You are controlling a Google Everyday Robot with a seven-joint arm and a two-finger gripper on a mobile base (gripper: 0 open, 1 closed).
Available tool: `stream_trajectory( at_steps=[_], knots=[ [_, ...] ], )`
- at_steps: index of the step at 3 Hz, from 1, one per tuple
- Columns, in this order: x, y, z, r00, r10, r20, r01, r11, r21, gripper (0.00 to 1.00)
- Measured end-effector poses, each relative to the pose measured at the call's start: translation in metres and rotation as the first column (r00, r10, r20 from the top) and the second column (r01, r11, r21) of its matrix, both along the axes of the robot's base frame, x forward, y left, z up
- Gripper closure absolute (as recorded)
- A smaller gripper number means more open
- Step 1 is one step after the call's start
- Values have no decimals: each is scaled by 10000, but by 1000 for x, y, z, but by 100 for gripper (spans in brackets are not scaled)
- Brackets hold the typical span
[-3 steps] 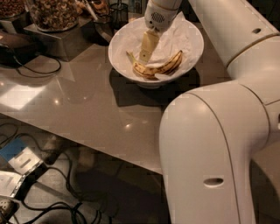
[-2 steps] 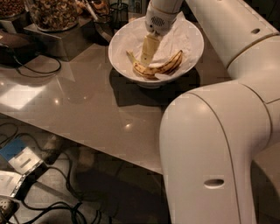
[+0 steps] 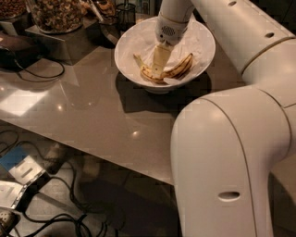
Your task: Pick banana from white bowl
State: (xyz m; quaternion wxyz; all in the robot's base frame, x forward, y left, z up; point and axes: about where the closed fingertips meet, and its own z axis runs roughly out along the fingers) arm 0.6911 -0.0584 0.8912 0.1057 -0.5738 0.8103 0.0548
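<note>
The white bowl [image 3: 203, 34] stands on the grey table top at the back, lined with white paper. The banana [image 3: 181, 68], yellow with brown streaks, lies curved along the bowl's bottom. My gripper [image 3: 157, 74] reaches straight down into the bowl from above, and its tip is at the middle of the banana, touching it or just above it. The banana rests in the bowl and is not lifted.
Glass jars of nuts [image 3: 54, 14] stand on a dark stand at the back left, with a wire holder [image 3: 125, 9] behind the bowl. A black cable [image 3: 32, 74] lies on the table [image 3: 92, 115]. My white arm [image 3: 231, 139] fills the right side. Cables and boxes lie on the floor.
My gripper has come down a little further into the bowl, onto the banana. The bowl and the banana have not moved.
</note>
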Motion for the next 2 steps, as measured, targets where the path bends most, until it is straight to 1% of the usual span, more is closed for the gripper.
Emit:
stream_trajectory(
  at_steps=[1, 2],
  knots=[
    [0, -2, -9, 9999, 64, -98, -67, 9996, -287, 36],
    [2, -2, -16, 9998, 147, -139, -154, 9983, -566, 42]
  ],
)
